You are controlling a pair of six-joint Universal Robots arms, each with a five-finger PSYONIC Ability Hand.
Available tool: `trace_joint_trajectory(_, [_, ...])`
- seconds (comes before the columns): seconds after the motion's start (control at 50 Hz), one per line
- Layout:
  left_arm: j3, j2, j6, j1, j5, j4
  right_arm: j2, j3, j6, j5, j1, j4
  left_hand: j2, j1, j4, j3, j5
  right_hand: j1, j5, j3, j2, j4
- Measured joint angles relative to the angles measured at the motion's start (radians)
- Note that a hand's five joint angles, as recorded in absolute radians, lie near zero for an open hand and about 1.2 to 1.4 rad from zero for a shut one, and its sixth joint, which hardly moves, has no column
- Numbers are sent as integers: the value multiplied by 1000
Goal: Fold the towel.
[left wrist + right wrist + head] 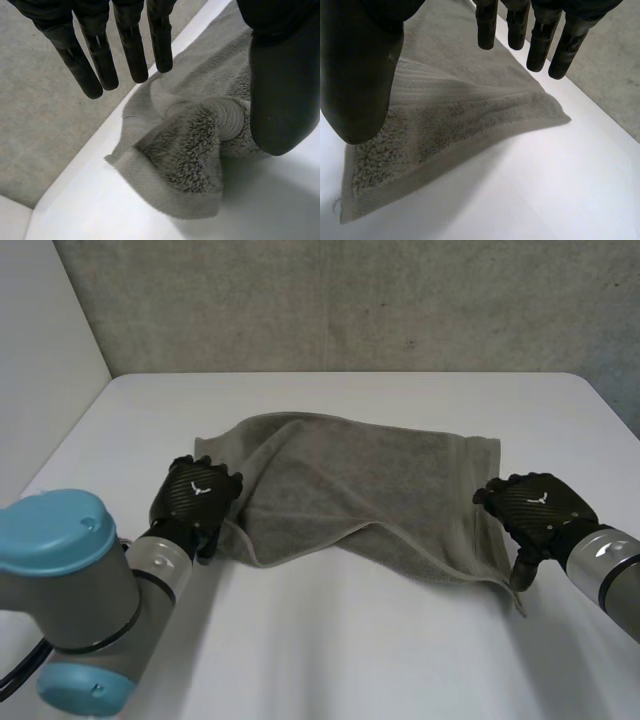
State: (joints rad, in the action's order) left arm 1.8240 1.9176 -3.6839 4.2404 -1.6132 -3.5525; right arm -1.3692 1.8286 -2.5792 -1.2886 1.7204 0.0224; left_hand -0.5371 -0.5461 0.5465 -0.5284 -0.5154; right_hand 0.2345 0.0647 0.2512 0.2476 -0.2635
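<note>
A grey towel [350,490] lies folded over on the white table [330,640], its near edge rising to a peak in the middle. My left hand [198,495] hovers over the towel's left end with fingers [102,60] straight and apart from the thumb [282,95]; a rumpled corner of the towel [190,150] lies below the palm, free of the grip. My right hand [535,508] is over the towel's right end, fingers [540,45] straight, thumb [360,85] apart, with the towel's corner [470,120] lying flat beneath it.
A grey wall [350,300] rises behind the table's far edge. The table's left edge [75,170] runs close by the left hand, with a white wall beyond it. Bare tabletop lies in front of the towel.
</note>
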Motion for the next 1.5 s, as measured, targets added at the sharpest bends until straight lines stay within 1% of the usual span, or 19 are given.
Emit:
trace_joint_trajectory(0.2, [-99,111,-1,14,30,29,24,31,-46,8,-34,27,-51,-35,35,-59,-76,0,0,0,0,0])
trace_joint_trajectory(0.24, [-108,121,-1,19,29,36,39,38,-54,10,-34,28,-189,-177,181,-201,-207,1,0,0,0,0])
trace_joint_trajectory(0.32, [-113,126,-1,33,28,45,62,46,-74,12,-33,27,-373,-369,370,-382,-391,1,0,0,0,0])
trace_joint_trajectory(0.62, [-101,122,0,65,27,48,53,79,-125,0,-15,14,-618,-600,607,-628,-628,15,10,8,8,-6])
trace_joint_trajectory(0.66, [-100,122,0,66,27,47,52,83,-131,-3,-6,16,-748,-728,743,-762,-761,111,104,93,102,-79])
trace_joint_trajectory(0.7, [-100,122,0,66,27,47,53,86,-136,-9,6,21,-854,-833,856,-879,-877,300,298,273,294,-263])
trace_joint_trajectory(0.72, [-99,122,1,66,27,47,53,87,-137,-10,9,22,-884,-861,882,-905,-902,338,345,322,332,-311])
trace_joint_trajectory(0.74, [-99,122,1,66,27,47,56,85,-138,-14,14,28,-928,-897,937,-965,-950,468,460,438,462,-426])
trace_joint_trajectory(0.76, [-99,122,1,66,27,47,58,85,-139,-16,16,31,-939,-899,951,-980,-960,524,516,507,520,-484])
trace_joint_trajectory(0.78, [-99,122,1,66,26,46,65,79,-138,-20,19,39,-949,-900,972,-1004,-969,660,643,641,659,-612])
trace_joint_trajectory(0.8, [-100,122,1,66,24,46,74,72,-137,-25,21,46,-950,-900,976,-1010,-970,860,844,836,861,-809])
trace_joint_trajectory(0.82, [-102,121,1,67,22,45,81,65,-135,-28,22,51,-950,-900,977,-1011,-970,964,953,924,964,-916])
trace_joint_trajectory(0.84, [-104,119,1,68,19,45,95,52,-133,-34,23,59,-950,-900,977,-1012,-970,1065,1062,1040,1055,-1025])
trace_joint_trajectory(0.94, [-121,96,3,84,-1,43,107,-14,-123,-58,24,79,-950,-900,977,-1014,-970,1089,1102,1084,1070,-1078])
trace_joint_trajectory(1.12, [-189,-99,5,122,-43,46,-140,-199,-69,-63,15,55,-983,-900,977,-1015,-970,1089,1102,1084,1070,-1078])
trace_joint_trajectory(1.16, [-212,-164,5,132,-46,50,-199,-271,-45,-59,12,16,-984,-900,977,-1015,-970,1089,1102,1084,1070,-1078])
trace_joint_trajectory(1.26, [-261,-276,3,146,-45,71,-249,-435,-3,-51,10,-107,-984,-900,977,-1016,-978,1089,1102,1086,1070,-1078])
trace_joint_trajectory(1.38, [-339,-338,2,152,-40,137,-184,-623,70,-53,11,-274,-984,-900,977,-1016,-978,1089,1102,1087,1070,-1078])
trace_joint_trajectory(1.5, [-406,-245,0,152,-36,214,-44,-707,148,-71,30,-333,-984,-900,977,-1016,-978,1089,1102,1087,1070,-1078])
